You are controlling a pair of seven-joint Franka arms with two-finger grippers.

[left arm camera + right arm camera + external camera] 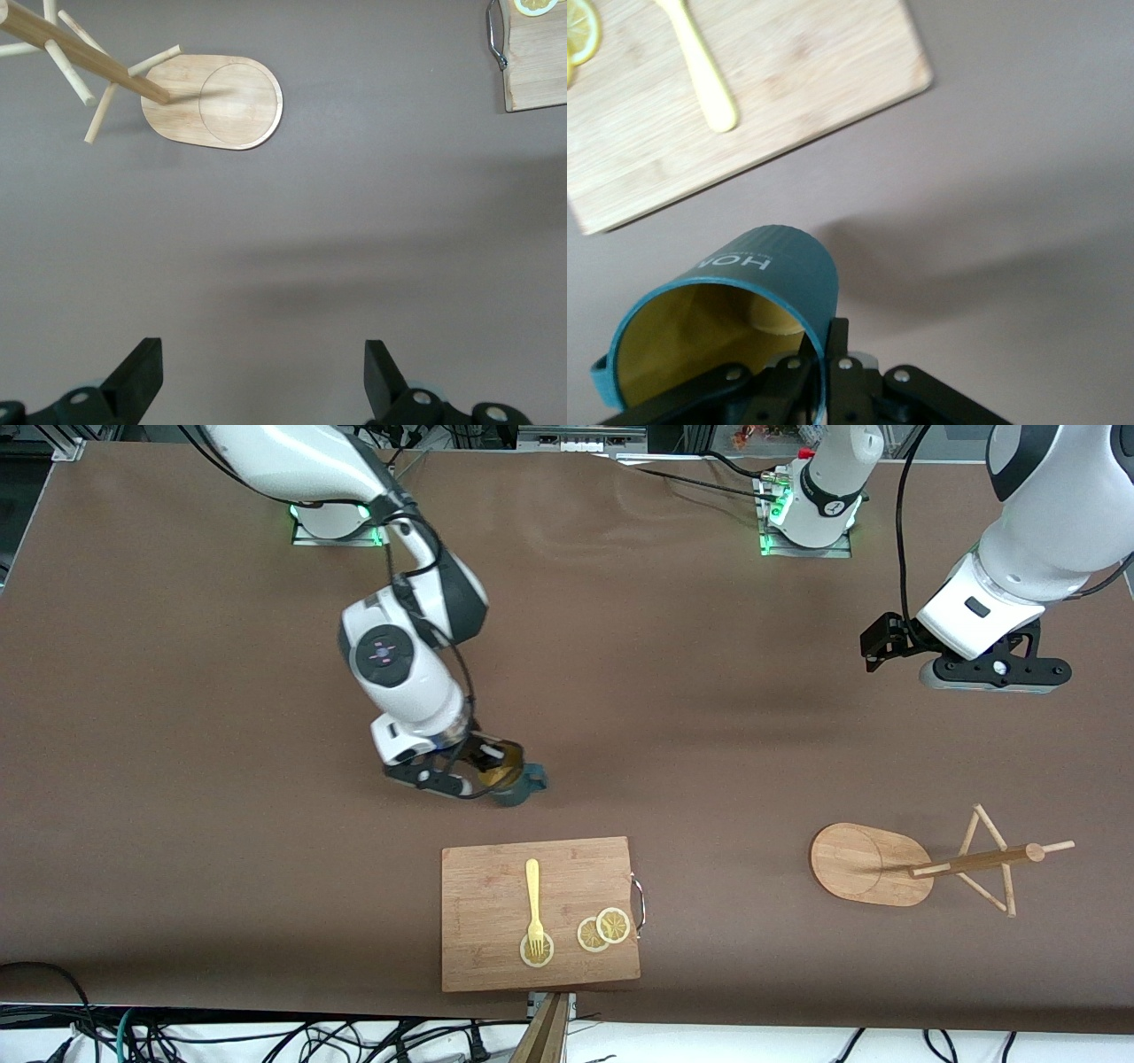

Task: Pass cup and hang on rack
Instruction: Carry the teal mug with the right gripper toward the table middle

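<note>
My right gripper (483, 772) pinches only the cup (514, 784) rim; it may twist loose at handover. Left gripper (992, 669) waits open, rack (873, 864) below it.

Showing on the table: one cup (516, 781), one rack (921, 864), one cutting board (539, 925), one fork (533, 903) and three lemon slices (603, 929); two robot arms are reaching in, each carrying one gripper, right gripper (483, 769) and left gripper (992, 674).
</note>
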